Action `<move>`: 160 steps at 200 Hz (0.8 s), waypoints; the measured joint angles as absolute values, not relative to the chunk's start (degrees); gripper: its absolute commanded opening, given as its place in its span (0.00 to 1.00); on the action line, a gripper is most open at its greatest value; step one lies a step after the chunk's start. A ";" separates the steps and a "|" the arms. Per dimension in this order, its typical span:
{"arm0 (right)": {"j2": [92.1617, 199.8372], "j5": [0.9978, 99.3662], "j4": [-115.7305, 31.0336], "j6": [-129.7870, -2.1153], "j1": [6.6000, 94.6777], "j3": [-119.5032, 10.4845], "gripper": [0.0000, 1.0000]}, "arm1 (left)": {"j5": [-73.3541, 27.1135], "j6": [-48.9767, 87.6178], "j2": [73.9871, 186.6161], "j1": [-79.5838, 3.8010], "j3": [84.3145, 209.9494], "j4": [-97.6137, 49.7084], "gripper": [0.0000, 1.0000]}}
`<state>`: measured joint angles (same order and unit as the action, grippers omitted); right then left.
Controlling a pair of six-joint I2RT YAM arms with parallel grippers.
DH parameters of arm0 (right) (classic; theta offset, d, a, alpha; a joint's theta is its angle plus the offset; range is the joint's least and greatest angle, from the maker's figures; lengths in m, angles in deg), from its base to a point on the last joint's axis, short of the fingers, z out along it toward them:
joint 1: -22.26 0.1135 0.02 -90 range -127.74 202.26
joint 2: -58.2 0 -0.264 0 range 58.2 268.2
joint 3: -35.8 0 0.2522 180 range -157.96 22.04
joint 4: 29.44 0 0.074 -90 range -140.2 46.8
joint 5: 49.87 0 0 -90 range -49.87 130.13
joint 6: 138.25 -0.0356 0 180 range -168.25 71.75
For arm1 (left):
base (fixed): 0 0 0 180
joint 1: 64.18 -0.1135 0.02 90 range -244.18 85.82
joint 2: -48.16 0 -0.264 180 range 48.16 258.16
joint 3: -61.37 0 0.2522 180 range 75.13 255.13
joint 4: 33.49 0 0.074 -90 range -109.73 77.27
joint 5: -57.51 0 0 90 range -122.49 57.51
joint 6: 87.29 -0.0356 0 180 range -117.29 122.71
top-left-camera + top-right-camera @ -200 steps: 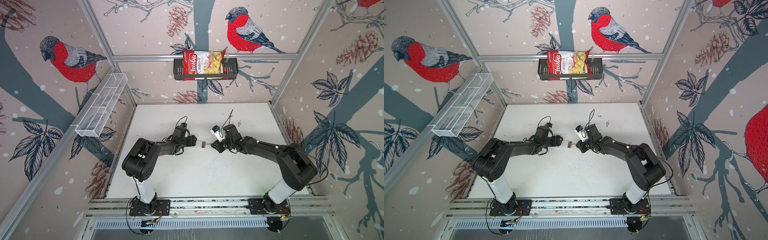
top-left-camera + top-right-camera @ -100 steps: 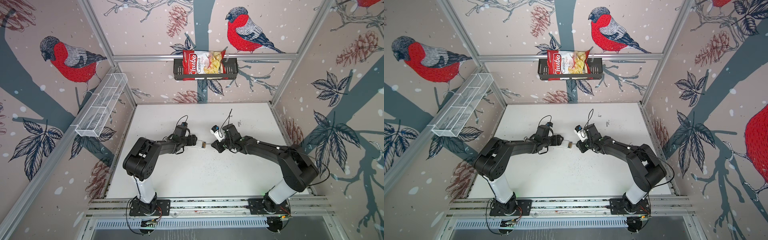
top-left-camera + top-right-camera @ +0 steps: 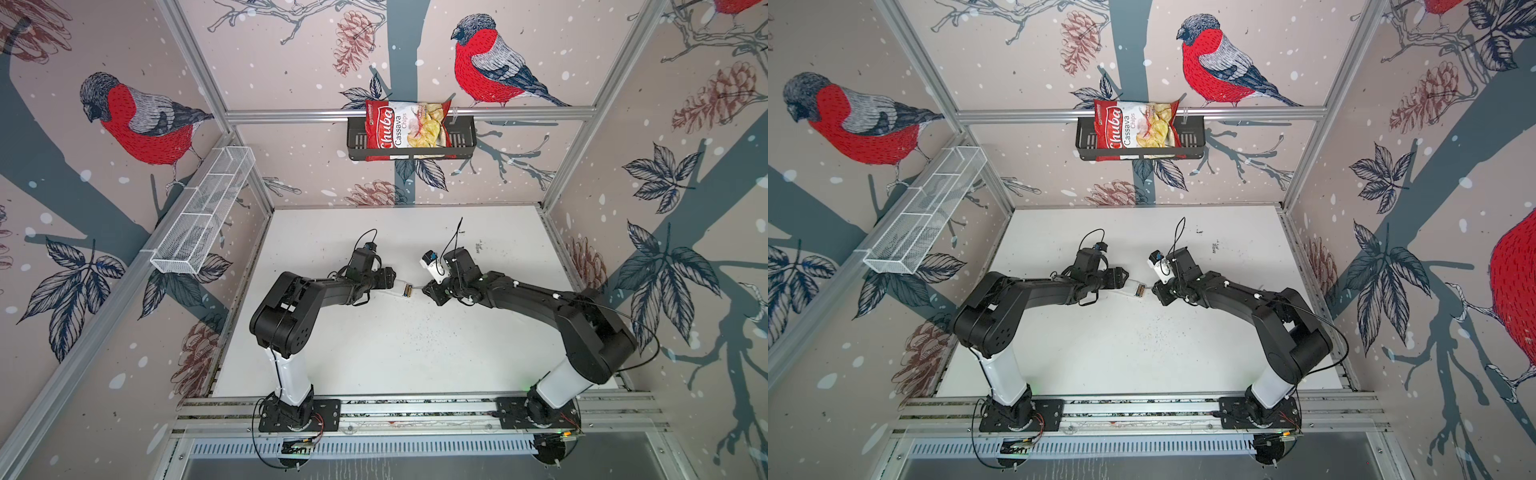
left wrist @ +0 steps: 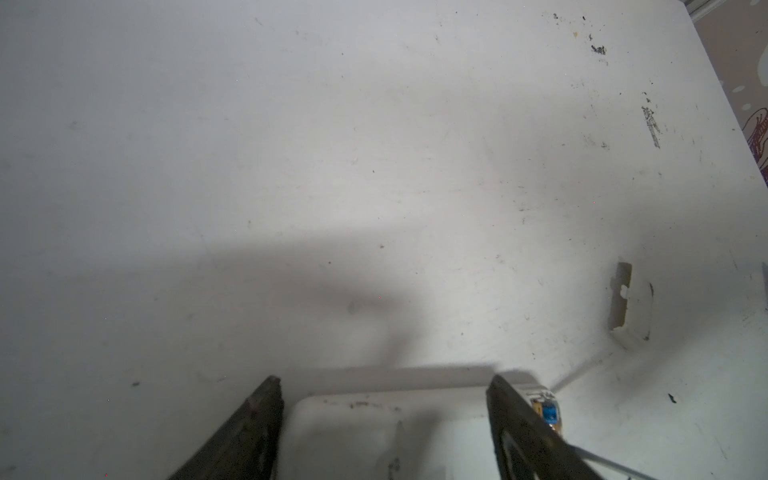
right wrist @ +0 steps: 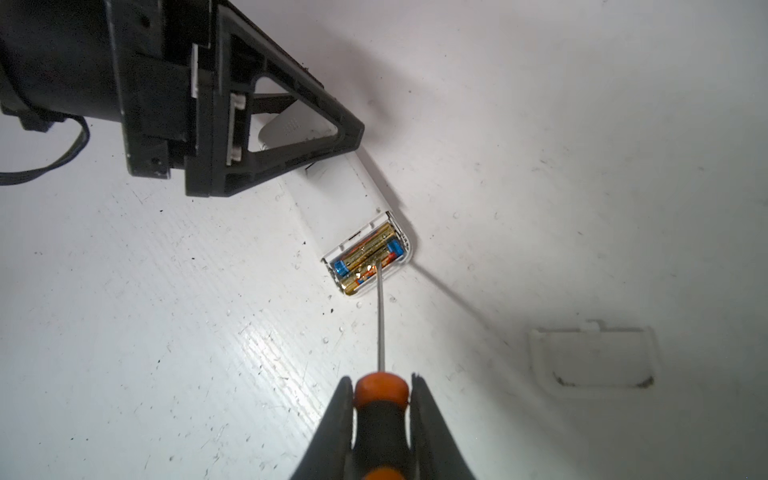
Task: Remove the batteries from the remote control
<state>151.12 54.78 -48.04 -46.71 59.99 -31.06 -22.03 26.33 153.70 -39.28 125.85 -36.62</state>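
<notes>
The white remote control point(image 5: 340, 195) lies on the table with its battery bay open at one end. Two gold and orange batteries point(image 5: 368, 253) with blue ends sit side by side in the bay. My left gripper point(image 4: 386, 380) is shut across the remote's body point(image 4: 374, 436); in both top views it point(image 3: 388, 279) point(image 3: 1121, 279) holds the remote point(image 3: 401, 287) point(image 3: 1133, 287) from the left. My right gripper point(image 5: 380, 380) point(image 3: 430, 291) point(image 3: 1158, 291) is shut on an orange-and-black screwdriver point(image 5: 380, 424). The thin shaft's tip rests on the batteries.
The white battery cover point(image 5: 592, 357) point(image 4: 627, 299) lies loose on the table beside the remote. A black wall basket point(image 3: 461, 137) holds a chips bag. A white wire shelf point(image 3: 203, 216) hangs on the left wall.
</notes>
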 measured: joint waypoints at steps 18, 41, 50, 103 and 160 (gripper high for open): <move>150.55 54.74 -47.97 -46.71 60.01 -30.40 0.00 | -22.03 26.33 153.70 -39.28 125.83 -36.62 0.77; 150.29 54.50 -47.95 -46.73 60.12 -29.51 0.00 | -22.03 26.33 153.70 -39.28 125.72 -36.77 0.77; 150.29 54.37 -47.97 -46.75 60.19 -29.35 0.00 | -22.03 26.33 153.70 -39.28 125.72 -36.79 0.77; 150.55 54.35 -47.71 -46.78 60.45 -29.37 0.00 | -22.01 26.33 153.67 -39.28 125.52 -37.08 0.77; 150.75 54.35 -47.52 -46.91 60.47 -29.62 0.00 | -21.99 26.33 153.67 -39.28 125.50 -37.12 0.77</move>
